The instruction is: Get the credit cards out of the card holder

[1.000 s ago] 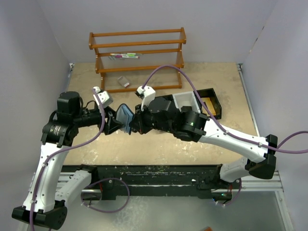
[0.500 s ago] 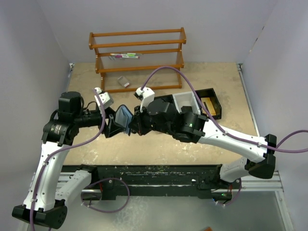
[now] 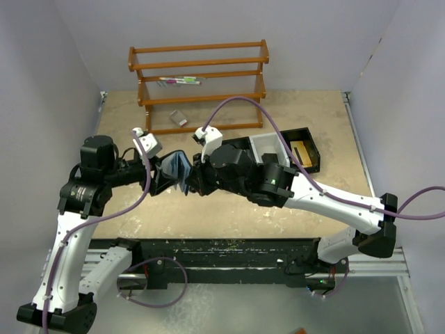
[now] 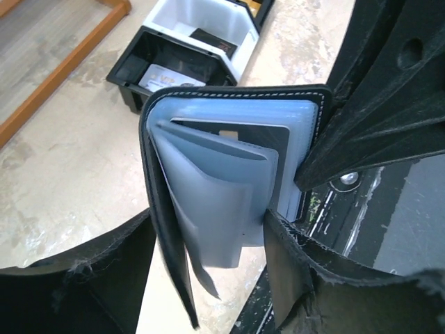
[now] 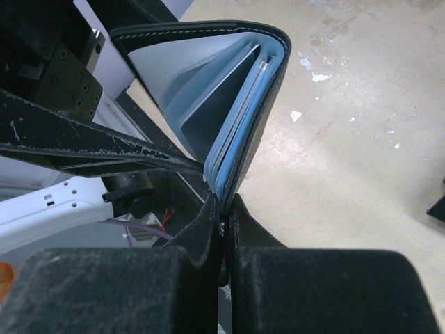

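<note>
The card holder (image 3: 175, 169) hangs open in a V above the tabletop (image 3: 208, 216), between the two arms. The left gripper (image 4: 208, 229) is closing around one cover and some sleeves at middling width, and the right gripper (image 5: 224, 209) is pinched almost flat on the free edge of the other cover. The spine points away from the right gripper, so the blue-grey sleeves fan toward it. The credit cards (image 4: 236, 142) sit inside those sleeves (only one dark face shows clearly). The right gripper looks nearer the card edges, yet it would have to release its cover first.
</note>
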Controlling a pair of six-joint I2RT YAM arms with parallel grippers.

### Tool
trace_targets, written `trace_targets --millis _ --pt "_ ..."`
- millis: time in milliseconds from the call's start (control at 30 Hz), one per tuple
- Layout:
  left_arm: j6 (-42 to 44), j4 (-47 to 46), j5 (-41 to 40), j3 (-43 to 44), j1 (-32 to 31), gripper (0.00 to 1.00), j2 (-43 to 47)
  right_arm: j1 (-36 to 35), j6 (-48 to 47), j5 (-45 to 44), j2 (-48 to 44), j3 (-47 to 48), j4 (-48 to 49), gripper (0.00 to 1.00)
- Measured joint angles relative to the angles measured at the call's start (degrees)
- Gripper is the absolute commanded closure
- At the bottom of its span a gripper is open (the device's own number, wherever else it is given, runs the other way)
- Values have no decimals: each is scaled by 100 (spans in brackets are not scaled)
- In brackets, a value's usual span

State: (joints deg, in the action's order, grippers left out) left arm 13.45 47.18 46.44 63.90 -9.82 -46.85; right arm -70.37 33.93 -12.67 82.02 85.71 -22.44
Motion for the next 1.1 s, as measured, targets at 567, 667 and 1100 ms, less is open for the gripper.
trace_targets --millis 567,667,1100 --pt "79 -96 -1292 7 0 48 251 -13 13 42 -494 -437 291 100" --pt "35 -125 -1255 28 0 57 214 -13 20 109 -595 -555 415 100" --pt "-46 474 745 487 0 85 -98 9 20 822 -1478 -1945 1528 100"
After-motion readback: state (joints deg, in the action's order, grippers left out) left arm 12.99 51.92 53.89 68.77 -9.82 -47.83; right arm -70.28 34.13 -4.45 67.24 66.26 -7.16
